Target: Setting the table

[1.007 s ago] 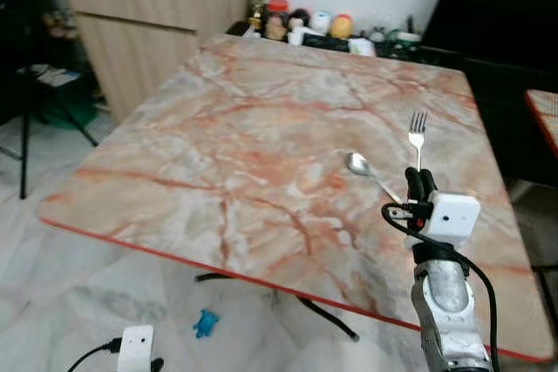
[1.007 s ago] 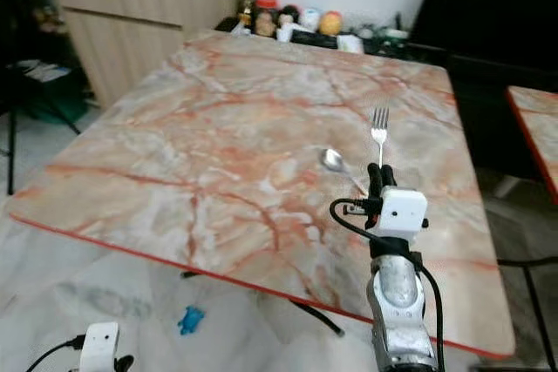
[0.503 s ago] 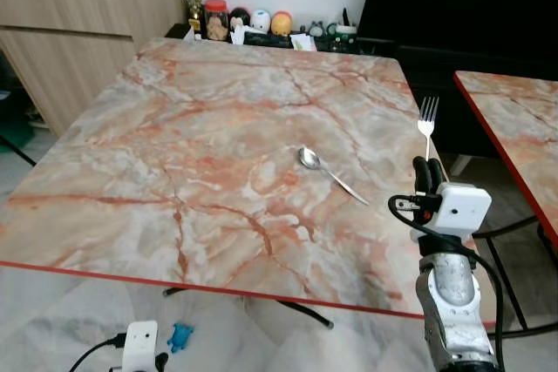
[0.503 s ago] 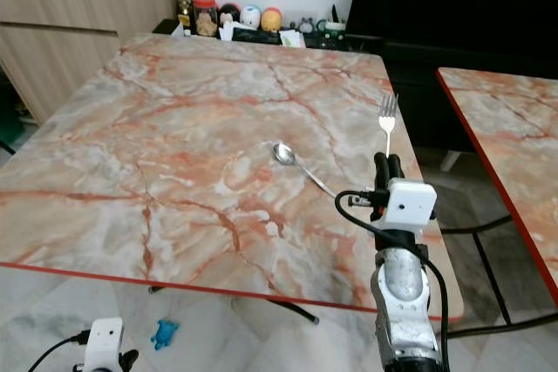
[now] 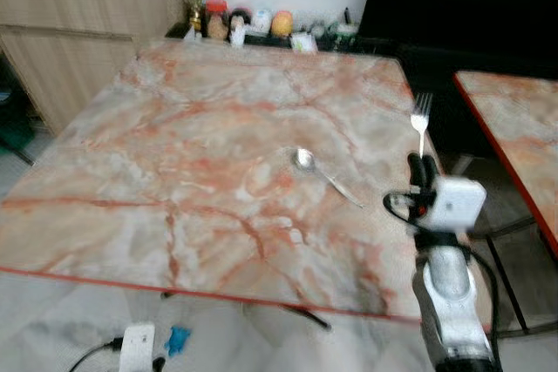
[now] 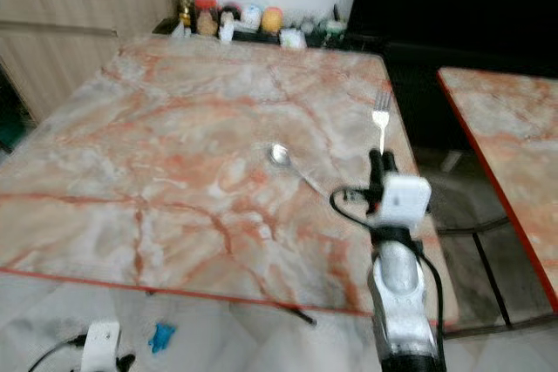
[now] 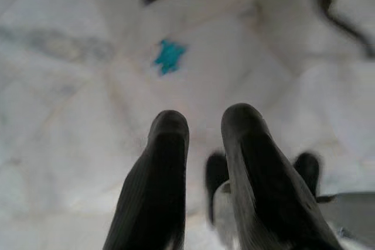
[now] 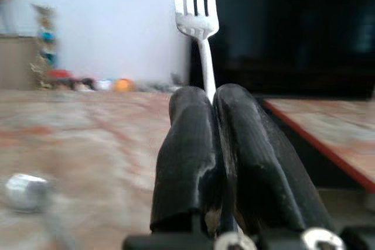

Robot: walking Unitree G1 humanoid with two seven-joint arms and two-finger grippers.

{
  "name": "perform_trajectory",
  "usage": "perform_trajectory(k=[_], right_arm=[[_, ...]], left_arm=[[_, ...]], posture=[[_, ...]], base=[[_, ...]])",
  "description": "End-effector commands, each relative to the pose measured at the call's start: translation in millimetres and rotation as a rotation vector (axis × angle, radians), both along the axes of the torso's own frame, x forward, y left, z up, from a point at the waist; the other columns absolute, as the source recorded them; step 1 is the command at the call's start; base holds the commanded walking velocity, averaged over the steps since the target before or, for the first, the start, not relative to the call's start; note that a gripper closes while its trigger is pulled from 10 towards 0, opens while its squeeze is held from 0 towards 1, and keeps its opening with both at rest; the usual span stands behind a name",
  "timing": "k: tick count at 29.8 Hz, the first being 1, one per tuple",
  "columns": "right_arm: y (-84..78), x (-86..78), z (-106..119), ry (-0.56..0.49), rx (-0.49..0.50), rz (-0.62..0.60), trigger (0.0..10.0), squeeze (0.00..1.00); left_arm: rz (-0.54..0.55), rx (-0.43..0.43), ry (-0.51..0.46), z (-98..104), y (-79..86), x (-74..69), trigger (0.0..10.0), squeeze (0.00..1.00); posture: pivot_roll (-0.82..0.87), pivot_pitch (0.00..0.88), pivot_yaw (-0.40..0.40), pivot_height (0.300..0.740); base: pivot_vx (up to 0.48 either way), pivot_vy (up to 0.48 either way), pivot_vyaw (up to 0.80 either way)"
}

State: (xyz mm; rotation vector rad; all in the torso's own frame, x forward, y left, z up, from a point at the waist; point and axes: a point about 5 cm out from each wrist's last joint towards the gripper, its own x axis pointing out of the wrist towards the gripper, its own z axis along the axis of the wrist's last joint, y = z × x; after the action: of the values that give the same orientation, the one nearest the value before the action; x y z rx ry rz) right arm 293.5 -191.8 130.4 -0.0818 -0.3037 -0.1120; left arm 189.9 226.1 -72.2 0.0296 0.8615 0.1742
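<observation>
Broad bare tabletop beside spoon

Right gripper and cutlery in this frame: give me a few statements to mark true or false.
1. The right gripper is shut on the silver metal fork, tines up. True.
2. The silver metal spoon lies on the marble-patterned table. True.
3. The fork lies flat on the table beside the spoon. False: it is held upright in the air.
4. The left gripper holds the spoon. False: it holds nothing and hangs above the pale floor.
5. A small blue object lies on the floor. True.
</observation>
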Motion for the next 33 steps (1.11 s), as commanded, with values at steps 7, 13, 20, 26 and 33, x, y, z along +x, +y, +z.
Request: perform_trajectory(k=[7, 13, 20, 26, 33], right_arm=[[1.1, 0.9, 6, -0.028, -0.003, 0.001, 10.0, 0.00], [3.7, 2.2, 7, -0.032, -0.003, 0.010, 10.0, 0.00], [2.2, 0.1, 6, -0.033, -0.008, 0.008, 10.0, 0.00], [2.1, 0.1, 17, -0.076, -0.013, 0.003, 10.0, 0.00], [2.2, 1.8, 22, -0.094, -0.009, 0.002, 10.0, 0.00]], left_arm=[[0.000, -0.002, 0.016, -3, -1.2, -6.4, 10.0, 0.00], [-0.006, 0.003, 0.019, -3, -0.2, -6.5, 10.0, 0.00], [-0.015, 0.007, 0.021, -3, 0.5, -5.6, 10.0, 0.00], [-0.019, 0.008, 0.024, -3, 0.5, -6.3, 10.0, 0.00], [-0.026, 0.009, 0.027, -3, -0.3, -6.2, 10.0, 0.00]], posture=[[0.08, 0.000, -0.054, 0.740], [0.08, 0.000, -0.050, 0.740], [0.07, 0.000, -0.047, 0.740], [0.07, 0.000, -0.046, 0.740], [0.07, 0.000, -0.043, 0.740]], base=[[0.000, -0.326, 0.00], [0.000, -0.323, 0.00], [0.000, -0.325, 0.00], [0.000, -0.325, 0.00], [0.000, -0.324, 0.00]])
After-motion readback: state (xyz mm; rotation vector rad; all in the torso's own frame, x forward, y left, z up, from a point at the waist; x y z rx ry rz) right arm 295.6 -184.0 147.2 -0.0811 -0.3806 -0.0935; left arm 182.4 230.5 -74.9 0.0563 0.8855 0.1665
